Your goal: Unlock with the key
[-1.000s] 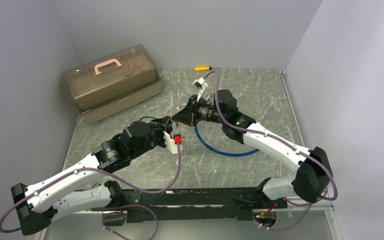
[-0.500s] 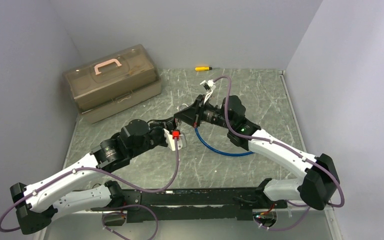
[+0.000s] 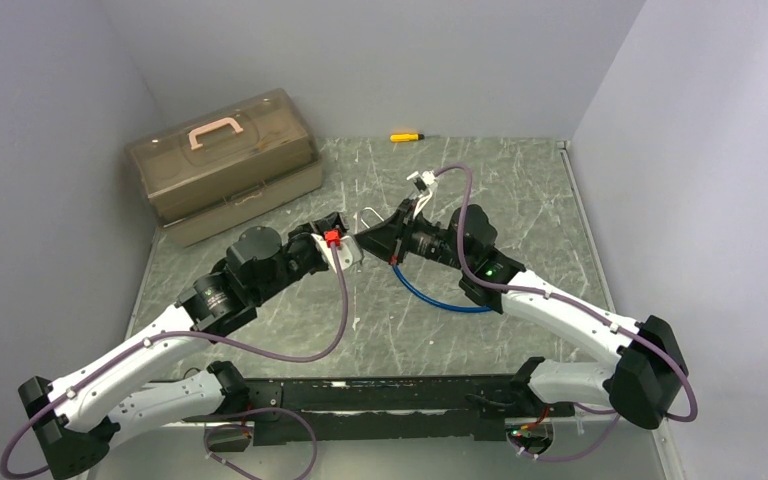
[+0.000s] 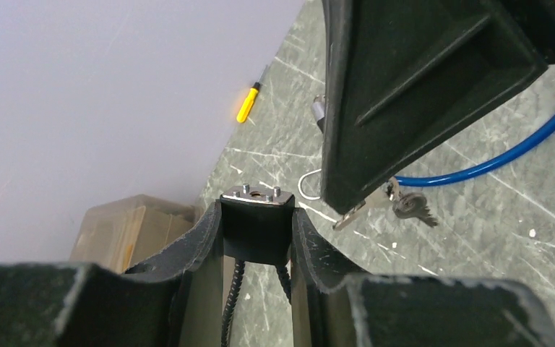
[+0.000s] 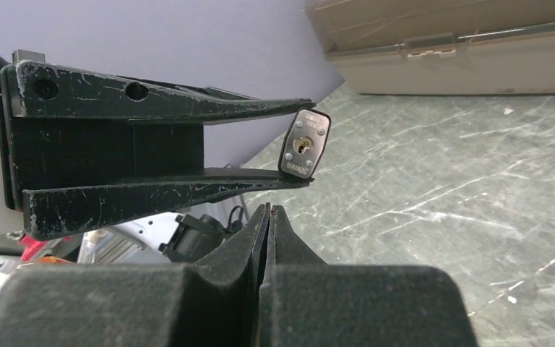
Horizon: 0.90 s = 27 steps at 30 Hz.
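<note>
The left gripper (image 4: pixel 256 208) pinches the padlock (image 5: pixel 304 144) by its sides at its fingertips, off the table, with the keyhole facing the right gripper (image 5: pixel 269 211). That claw is pressed together on the key (image 4: pixel 353 212), whose tip sits just beside the lock, not yet in it. A second key (image 4: pixel 413 207) dangles above the blue cable (image 3: pixel 440 298).

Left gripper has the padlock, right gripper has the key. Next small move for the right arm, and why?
Probably nudge the right gripper up toward the padlock until the key tip meets the keyhole. The left gripper presents the keyhole face to the right gripper, but the key sits beside the padlock, not yet in, and the keyhole lies above the shut fingertips.
</note>
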Available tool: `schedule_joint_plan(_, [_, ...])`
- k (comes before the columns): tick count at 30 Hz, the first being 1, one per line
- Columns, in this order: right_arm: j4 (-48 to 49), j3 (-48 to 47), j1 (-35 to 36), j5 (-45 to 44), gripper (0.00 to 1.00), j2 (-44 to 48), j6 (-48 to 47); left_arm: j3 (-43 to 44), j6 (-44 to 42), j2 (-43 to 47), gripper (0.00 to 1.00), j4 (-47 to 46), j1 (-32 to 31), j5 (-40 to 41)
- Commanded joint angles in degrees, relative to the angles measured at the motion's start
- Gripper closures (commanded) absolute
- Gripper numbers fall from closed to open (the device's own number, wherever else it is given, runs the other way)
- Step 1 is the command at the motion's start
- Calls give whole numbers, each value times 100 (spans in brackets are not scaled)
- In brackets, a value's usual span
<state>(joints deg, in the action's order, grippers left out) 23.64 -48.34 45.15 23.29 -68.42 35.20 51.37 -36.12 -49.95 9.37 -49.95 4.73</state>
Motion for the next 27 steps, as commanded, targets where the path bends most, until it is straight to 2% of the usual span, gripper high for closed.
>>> schedule_joint_plan(1, [495,-11,31,148,100,72,173,249,193,189,100,-360,5,-389])
schedule_joint_plan(5, [648,15,-44,222,100,114,315,89,-147,327,100,-64,10,-1018])
schedule_joint_plan(17, [-505,-95,-259,487,100,699,-19,-396,-898,423,100,-29,8,-809])
schedule_joint_plan(23, [-487,-141,-261,658,100,591,103,-424,-990,461,100,-79,4,-922])
schedule_joint_plan(27, [-477,-191,-262,762,100,360,207,-385,-1138,530,100,2,11,-1335])
